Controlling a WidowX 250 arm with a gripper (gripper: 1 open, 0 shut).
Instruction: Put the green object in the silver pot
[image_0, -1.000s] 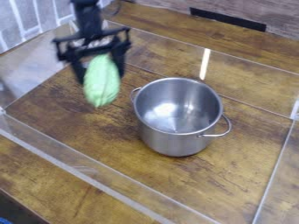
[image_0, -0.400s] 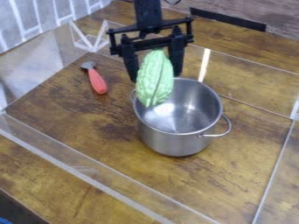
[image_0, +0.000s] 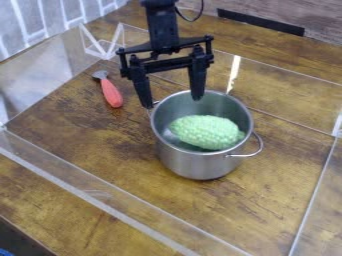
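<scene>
Wooden table (image_0: 80, 215), dark brown planks, with a clear low wall running around the work area.

The silver pot (image_0: 203, 160) stands upright near the middle of the table, round and shiny, with 1 small loop handle visible on its right side. The rim is bright and unobstructed on the near side.

The green object (image_0: 205, 131) lies inside the pot, on its side, filling most of the opening from left to right. Its bumpy, light green skin is plainly visible from above. It sits below the rim on the near side; whether it rests flat on the bottom or leans on the wall cannot be told.

The gripper (image_0: 168, 93) hangs over the back-left edge of the pot, pointing nearly straight down. Its 2 dark fingers (image_0: 144, 90) stand wide apart, 1 outside the pot's left rim and 1 over the back of the pot's opening. Nothing sits between them. The jaws are spread and empty. The right fingertip ends just above the green object; from this angle it cannot be told whether it touches the vegetable or the rim. The left fingertip hangs just beside the pot wall, contact also unclear.

A small utensil with a red-orange handle lies on the table to the left of the gripper, well clear of the pot, with a grey metal head at its far end. It touches neither finger.
</scene>
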